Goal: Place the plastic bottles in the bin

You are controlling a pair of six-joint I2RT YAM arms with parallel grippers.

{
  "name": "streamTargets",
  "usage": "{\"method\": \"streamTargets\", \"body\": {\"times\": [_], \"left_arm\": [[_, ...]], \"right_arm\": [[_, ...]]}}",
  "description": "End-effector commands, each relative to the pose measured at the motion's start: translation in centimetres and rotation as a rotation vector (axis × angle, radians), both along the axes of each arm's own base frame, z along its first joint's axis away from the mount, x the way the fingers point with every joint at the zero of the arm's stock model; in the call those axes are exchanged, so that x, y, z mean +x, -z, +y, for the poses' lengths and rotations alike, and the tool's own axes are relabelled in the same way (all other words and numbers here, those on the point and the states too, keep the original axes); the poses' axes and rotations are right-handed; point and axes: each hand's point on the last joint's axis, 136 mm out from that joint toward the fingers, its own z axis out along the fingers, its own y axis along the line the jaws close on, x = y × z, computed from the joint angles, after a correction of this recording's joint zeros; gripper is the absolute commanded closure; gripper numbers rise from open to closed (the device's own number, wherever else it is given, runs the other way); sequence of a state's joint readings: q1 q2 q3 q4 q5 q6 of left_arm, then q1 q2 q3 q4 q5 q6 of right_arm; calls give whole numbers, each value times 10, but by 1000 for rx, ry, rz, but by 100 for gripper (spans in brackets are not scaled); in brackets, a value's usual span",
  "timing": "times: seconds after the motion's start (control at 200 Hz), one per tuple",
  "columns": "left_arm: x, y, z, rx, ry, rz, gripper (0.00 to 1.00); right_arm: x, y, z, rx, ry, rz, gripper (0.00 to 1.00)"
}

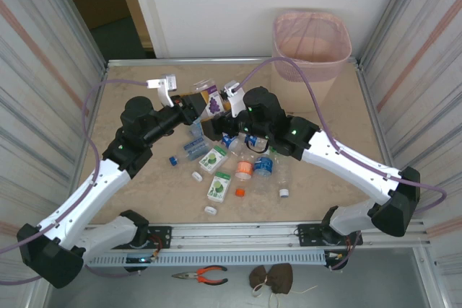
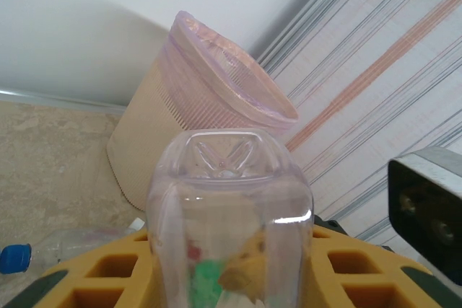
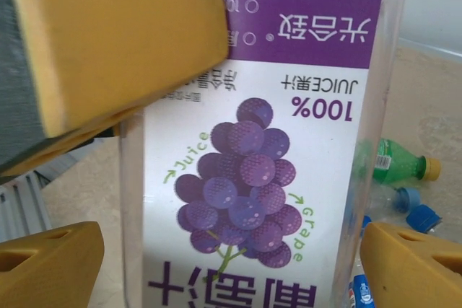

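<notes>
The left end effector gripped the grape juice bottle above the table, and the right end effector stood wide around it. The bin was well apart. If the bottle was swung there, it could strike the right arm and slip out.

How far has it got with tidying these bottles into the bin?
Done: nothing I can confirm; I can't make out any bottle inside the bin. In hand: the left gripper clamps a grape juice bottle, with the right gripper open around it. Left: that bottle, plus the pile of bottles lying on the table.
</notes>
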State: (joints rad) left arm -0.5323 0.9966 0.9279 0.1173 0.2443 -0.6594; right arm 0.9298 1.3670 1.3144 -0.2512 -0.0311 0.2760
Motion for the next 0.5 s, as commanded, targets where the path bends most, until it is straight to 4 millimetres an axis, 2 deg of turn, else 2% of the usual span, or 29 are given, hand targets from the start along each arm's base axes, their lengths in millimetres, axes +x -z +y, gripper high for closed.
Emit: {"method": "streamTargets", "body": {"times": [0.0,0.261,0.416,0.491], "left_arm": [[-9,-31,-1,-54,26,-69,68],[-11,-31,2,-52,17,-65,66],[-12,-32,5,-46,7,-66,58],[-14,-32,8,-31,-4,-74,49]], "right_arm": [[5,-23,7,35,-1,-56,13],[3,-30,5,53,0,-54,29],[3,-35,0,55,17,-56,33],[4,-38,-4,52,28,-56,33]]}}
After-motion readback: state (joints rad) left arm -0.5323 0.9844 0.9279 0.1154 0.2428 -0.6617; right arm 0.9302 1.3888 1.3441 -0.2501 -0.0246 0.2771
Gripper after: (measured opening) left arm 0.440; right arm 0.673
